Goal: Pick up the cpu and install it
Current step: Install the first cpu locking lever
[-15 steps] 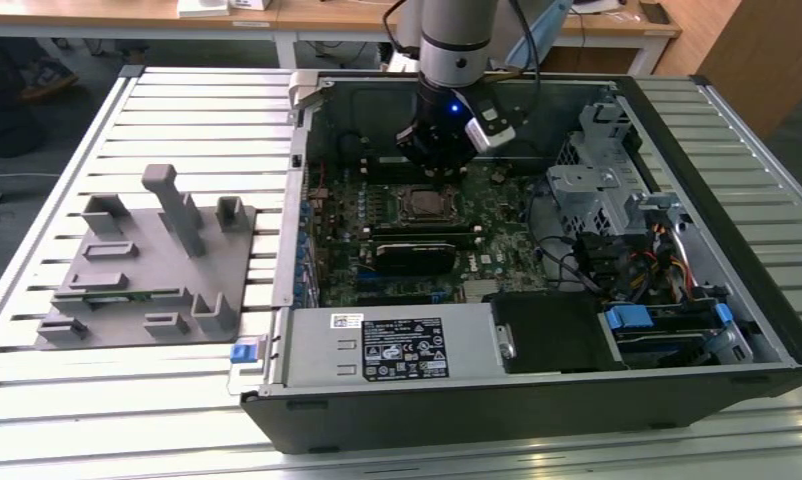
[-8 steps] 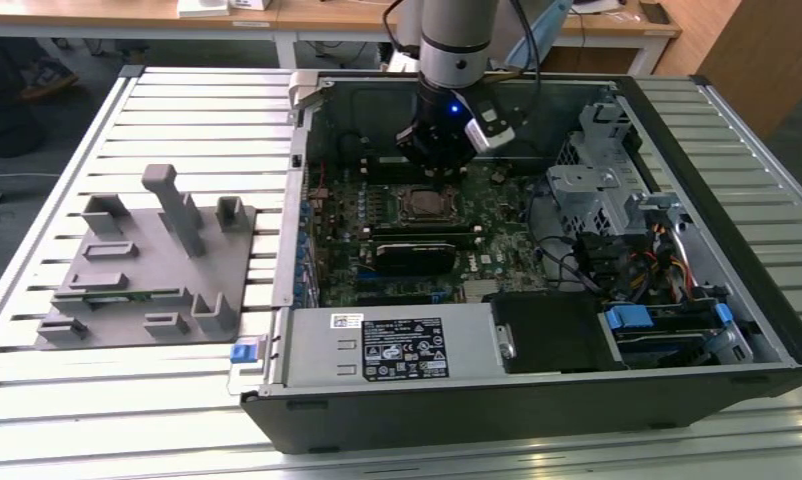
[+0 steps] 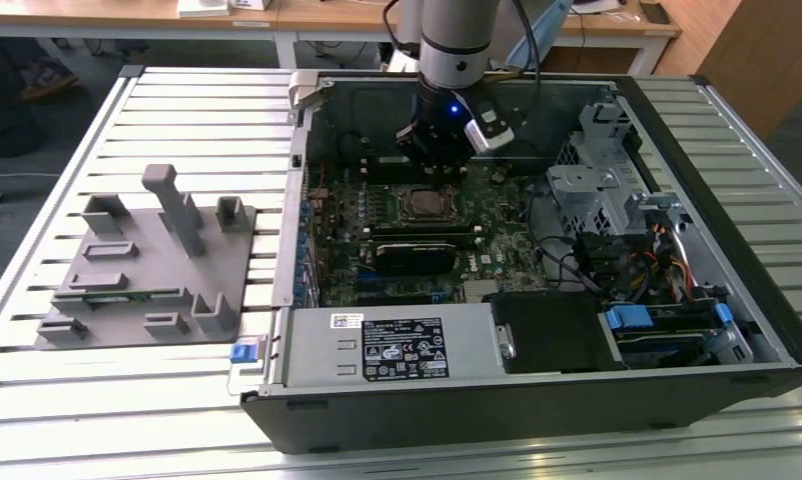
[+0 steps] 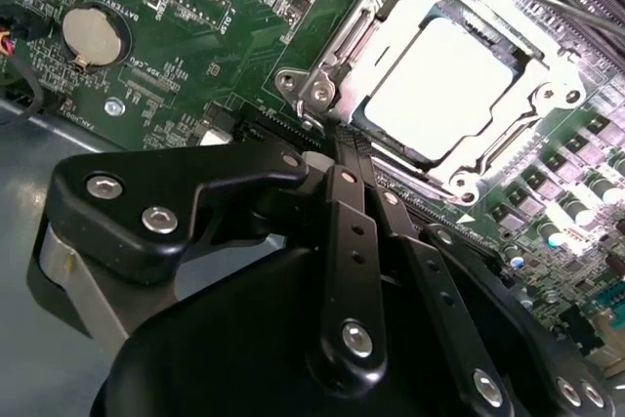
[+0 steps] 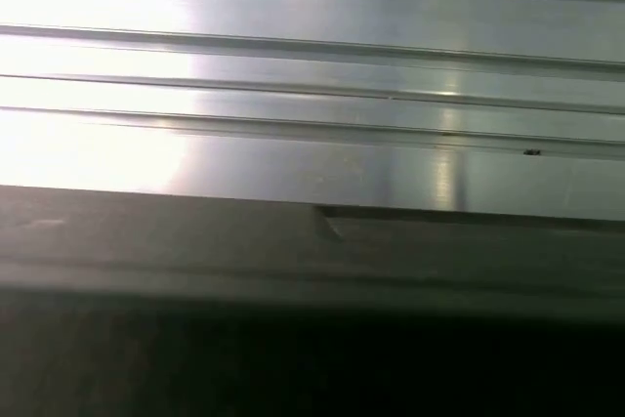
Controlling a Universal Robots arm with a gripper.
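- Already, as I judged it, the cpu lay seated in the socket frame on the motherboard; in the second wrist view its pale top sat square inside the metal bracket.
- My claw hung just beside the socket, fingers drawn together and gripping nothing.
- Whether the bracket was latched down, I could not tell, so locking may have been left.
- In the exterior view the arm stood over the open computer case, with the grey tray on the desk well apart.
- Print on the board and on the case label I left unread.
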